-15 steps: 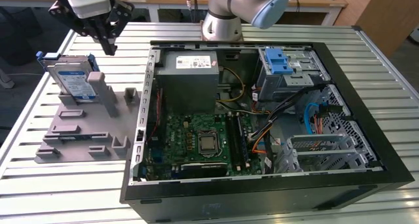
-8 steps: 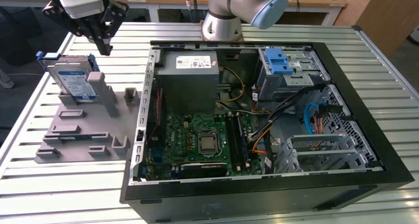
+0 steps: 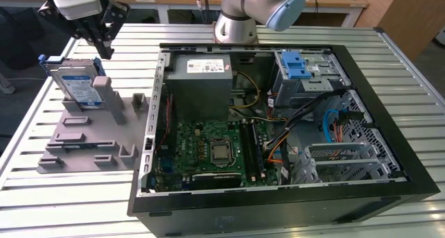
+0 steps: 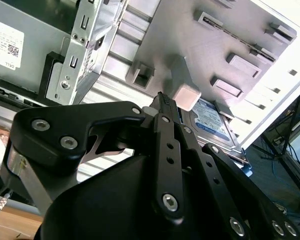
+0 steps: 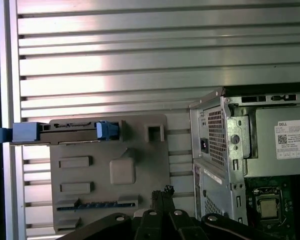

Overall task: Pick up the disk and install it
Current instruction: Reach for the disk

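Note:
The disk (image 3: 74,85) stands on edge in a slot at the far end of a grey holder plate (image 3: 87,144), at the exterior view's left; its blue-and-white label faces forward and a blue frame rims it. In the first wrist view the disk (image 5: 60,131) shows edge-on from above, and the second wrist view catches a corner of its label (image 4: 210,119). My gripper (image 3: 106,50) hangs just above and slightly right of the disk, apart from it. Its fingers (image 5: 162,194) are shut together with nothing between them.
An open computer case (image 3: 389,144) lies to the exterior view's right of the holder plate, with a grey power supply (image 3: 201,87), a motherboard (image 3: 215,149) and a metal drive cage with a blue latch (image 3: 300,66). All rests on a slatted metal table (image 3: 70,196).

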Motion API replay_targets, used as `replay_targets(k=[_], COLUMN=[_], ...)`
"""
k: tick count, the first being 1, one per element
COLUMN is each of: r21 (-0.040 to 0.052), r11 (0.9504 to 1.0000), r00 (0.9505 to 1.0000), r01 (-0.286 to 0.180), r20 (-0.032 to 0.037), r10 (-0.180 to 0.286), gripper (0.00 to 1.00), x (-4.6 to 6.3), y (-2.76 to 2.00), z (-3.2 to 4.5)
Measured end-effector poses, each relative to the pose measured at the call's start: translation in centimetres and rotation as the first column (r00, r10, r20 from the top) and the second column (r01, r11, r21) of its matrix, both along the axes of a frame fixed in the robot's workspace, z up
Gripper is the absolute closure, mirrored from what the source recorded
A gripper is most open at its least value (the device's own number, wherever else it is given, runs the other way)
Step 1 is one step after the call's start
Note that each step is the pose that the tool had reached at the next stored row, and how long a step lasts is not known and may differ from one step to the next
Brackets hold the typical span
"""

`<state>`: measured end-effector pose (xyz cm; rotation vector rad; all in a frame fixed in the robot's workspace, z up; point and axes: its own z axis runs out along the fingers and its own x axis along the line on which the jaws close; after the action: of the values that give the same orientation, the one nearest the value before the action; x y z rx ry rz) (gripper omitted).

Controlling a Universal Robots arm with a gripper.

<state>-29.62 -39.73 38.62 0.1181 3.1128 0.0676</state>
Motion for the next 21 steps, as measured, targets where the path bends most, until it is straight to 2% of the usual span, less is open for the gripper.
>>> replay_targets(k=[21], r21=[-0.0001], r11=[1.0], r00=[1.0], r01=[0.0], r20=[-0.0001], r10=[0.0], gripper=[0.89], x=[-2.8], y=[0.03], z=[-0.1])
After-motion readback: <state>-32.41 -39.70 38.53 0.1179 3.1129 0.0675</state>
